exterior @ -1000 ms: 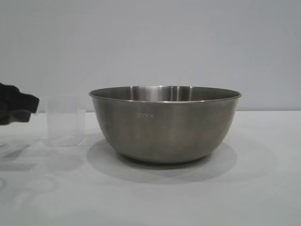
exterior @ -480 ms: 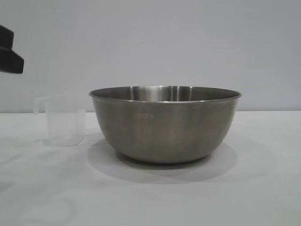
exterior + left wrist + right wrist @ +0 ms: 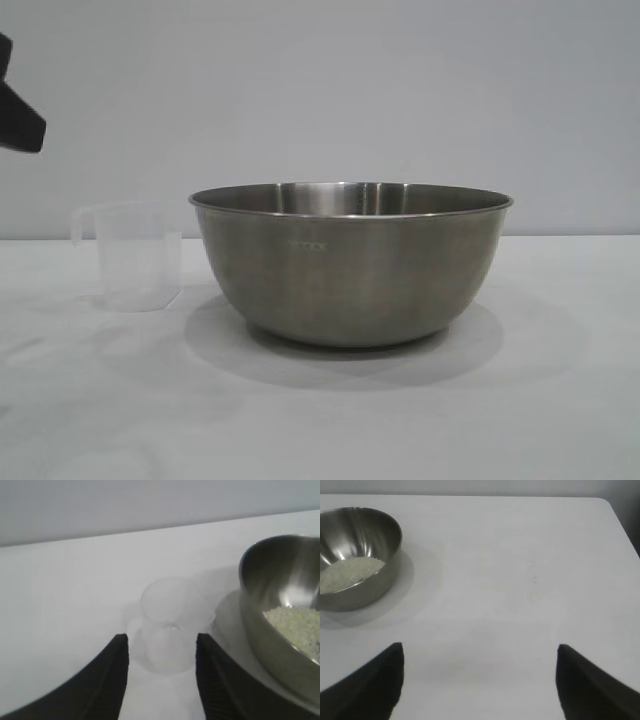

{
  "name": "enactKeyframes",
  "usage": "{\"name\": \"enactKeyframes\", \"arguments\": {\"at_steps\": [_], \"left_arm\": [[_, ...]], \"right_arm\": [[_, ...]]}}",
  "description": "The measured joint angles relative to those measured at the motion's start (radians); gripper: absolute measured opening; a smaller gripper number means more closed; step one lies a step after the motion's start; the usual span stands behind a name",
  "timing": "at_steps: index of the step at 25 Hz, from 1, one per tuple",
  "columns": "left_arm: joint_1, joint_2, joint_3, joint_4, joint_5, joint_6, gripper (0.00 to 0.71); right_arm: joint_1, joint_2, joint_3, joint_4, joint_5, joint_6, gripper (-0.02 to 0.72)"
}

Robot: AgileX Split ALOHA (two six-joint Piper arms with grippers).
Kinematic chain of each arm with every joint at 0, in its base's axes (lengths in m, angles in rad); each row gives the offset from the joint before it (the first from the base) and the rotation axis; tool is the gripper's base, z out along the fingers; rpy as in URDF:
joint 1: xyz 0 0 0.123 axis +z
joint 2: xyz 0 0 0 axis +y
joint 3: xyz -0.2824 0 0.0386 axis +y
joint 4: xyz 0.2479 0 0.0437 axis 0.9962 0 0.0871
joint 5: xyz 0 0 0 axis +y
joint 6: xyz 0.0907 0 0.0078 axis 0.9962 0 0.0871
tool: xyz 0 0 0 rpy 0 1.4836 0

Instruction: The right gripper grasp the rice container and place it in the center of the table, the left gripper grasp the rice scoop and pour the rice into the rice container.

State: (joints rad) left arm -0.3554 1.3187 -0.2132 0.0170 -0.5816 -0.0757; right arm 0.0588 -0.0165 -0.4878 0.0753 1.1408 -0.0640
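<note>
The rice container (image 3: 350, 262), a big steel bowl, stands mid-table with a heap of rice (image 3: 295, 625) inside it, which the right wrist view also catches as rice (image 3: 350, 572). Left of the bowl, the clear rice scoop (image 3: 135, 257) stands upright on the table (image 3: 560, 400) with its handle pointing left. My left gripper (image 3: 20, 125) hangs above and to the left of the scoop, open and holding nothing. From its wrist camera the scoop (image 3: 167, 625) lies below, between the spread fingers of the left gripper (image 3: 161, 639). My right gripper (image 3: 480, 651) is open over bare tabletop, away from the bowl (image 3: 357, 555).
A plain grey wall runs behind the table. The table's far corner (image 3: 605, 502) shows in the right wrist view.
My left gripper has risen from beside the scoop's handle to high at the left edge. The scoop stays on the table, its handle now showing. The bowl has not moved.
</note>
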Motion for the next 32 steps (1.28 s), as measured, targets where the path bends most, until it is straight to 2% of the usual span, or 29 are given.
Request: {"name": "enactKeyframes", "arguments": {"at_steps": [4,11,17,24,29,30,32], "left_arm": [[0.0,-0.143,0.0,0.001,0.159,0.0,0.272],[0.0,-0.403,-0.108,0.001,0.622,0.0,0.272],[0.0,-0.612,-0.2,0.034,0.914,0.0,0.272],[0.0,-0.799,-0.236,0.062,1.17,0.0,0.525],[0.0,-0.941,-0.236,0.062,1.344,0.0,0.514],[0.0,-0.977,-0.237,0.062,1.384,0.0,0.463],[0.0,-1.047,-0.238,0.048,1.432,0.013,0.465]], "right_arm": [[0.0,0.0,0.0,0.0,0.0,0.0,0.567],[0.0,0.0,0.0,0.0,0.0,0.0,0.567],[0.0,0.0,0.0,0.0,0.0,0.0,0.567],[0.0,0.0,0.0,0.0,0.0,0.0,0.567],[0.0,0.0,0.0,0.0,0.0,0.0,0.567],[0.0,0.0,0.0,0.0,0.0,0.0,0.567],[0.0,0.0,0.0,0.0,0.0,0.0,0.567]]}}
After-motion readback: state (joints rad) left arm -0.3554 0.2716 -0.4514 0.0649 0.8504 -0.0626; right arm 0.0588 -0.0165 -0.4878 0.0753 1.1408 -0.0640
